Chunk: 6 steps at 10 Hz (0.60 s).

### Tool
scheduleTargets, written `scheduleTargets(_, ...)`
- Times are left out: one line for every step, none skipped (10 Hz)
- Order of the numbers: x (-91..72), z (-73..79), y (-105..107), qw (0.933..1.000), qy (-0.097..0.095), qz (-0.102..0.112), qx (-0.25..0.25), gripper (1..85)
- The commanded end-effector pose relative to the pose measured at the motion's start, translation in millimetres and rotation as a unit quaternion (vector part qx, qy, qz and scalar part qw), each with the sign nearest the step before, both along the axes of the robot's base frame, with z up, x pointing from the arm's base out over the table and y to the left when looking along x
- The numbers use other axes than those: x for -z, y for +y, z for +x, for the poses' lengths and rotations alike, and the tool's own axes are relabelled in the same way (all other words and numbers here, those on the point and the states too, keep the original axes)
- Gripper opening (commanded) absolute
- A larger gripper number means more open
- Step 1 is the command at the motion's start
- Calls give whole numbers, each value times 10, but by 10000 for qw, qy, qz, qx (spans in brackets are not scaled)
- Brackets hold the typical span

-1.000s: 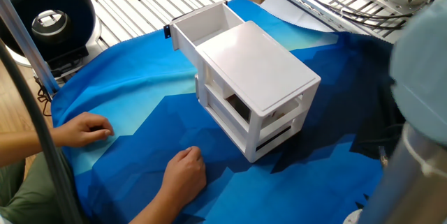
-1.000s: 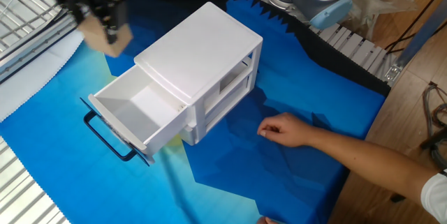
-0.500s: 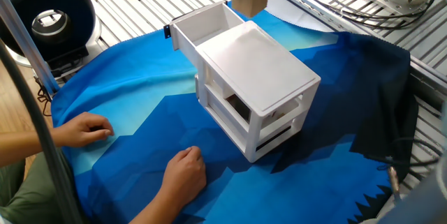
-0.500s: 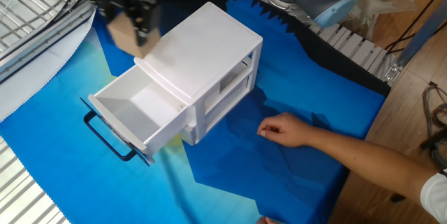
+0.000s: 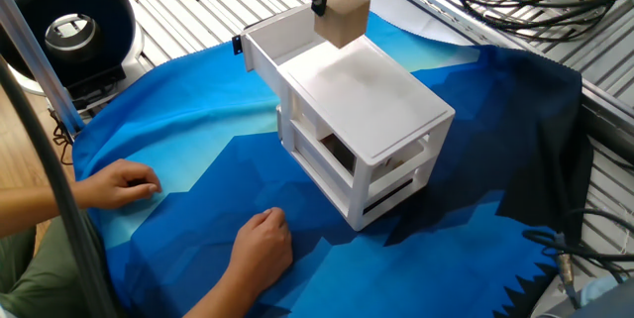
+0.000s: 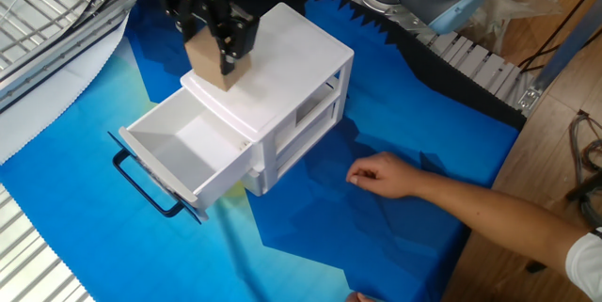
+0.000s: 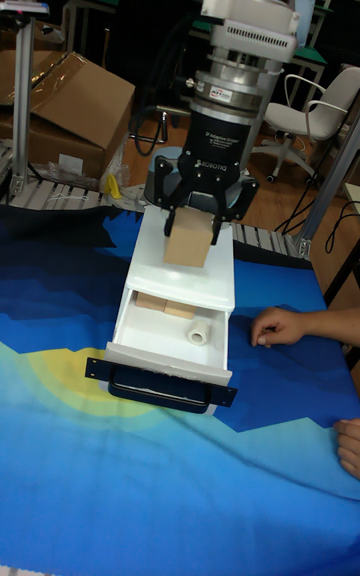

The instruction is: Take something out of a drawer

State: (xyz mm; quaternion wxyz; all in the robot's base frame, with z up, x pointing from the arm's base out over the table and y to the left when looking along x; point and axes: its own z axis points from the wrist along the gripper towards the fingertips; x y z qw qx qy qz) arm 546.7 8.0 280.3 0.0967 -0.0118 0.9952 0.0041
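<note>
While the shallow white plastic top drawer (image 6: 179, 151) is standing pulled open, the black two-finger gripper (image 7: 192, 226) is holding the small tan, plain-faced cube (image 7: 188, 239) clamped between its fingers, in the air over the small white cabinet (image 6: 282, 53), at about twelve o'clock from the drawer's black handle (image 7: 160, 386). Lifting out looks done; setting the cube down seems left. In the tall view, pale blocks (image 7: 160, 307) and a white roll (image 7: 199, 334) are lying inside the drawer. Rumpled blue cloth (image 5: 198, 150) is covering the table.

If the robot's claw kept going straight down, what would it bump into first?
Probably the cabinet's white top. The gripper points down, jaws shut on the tan cube, which hangs over the top's edge nearest the open drawer; depth is unclear.
</note>
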Motion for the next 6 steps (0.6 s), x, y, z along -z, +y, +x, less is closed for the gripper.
scheduleTargets(3,-31,152,9993,-11,127,-357,10)
scheduleTargets(2,-36,183,9987,-9,165,-477,10)
scheduleTargets(2,-27,168,9991,-21,148,-402,10)
scheduleTargets(-45,-116,196,9996,-69,100,-250,10)
scheduleTargets(-88,-190,237,9998,-97,61,-175,10)
scheduleTargets(-85,-200,257,9997,-158,63,-159,10)
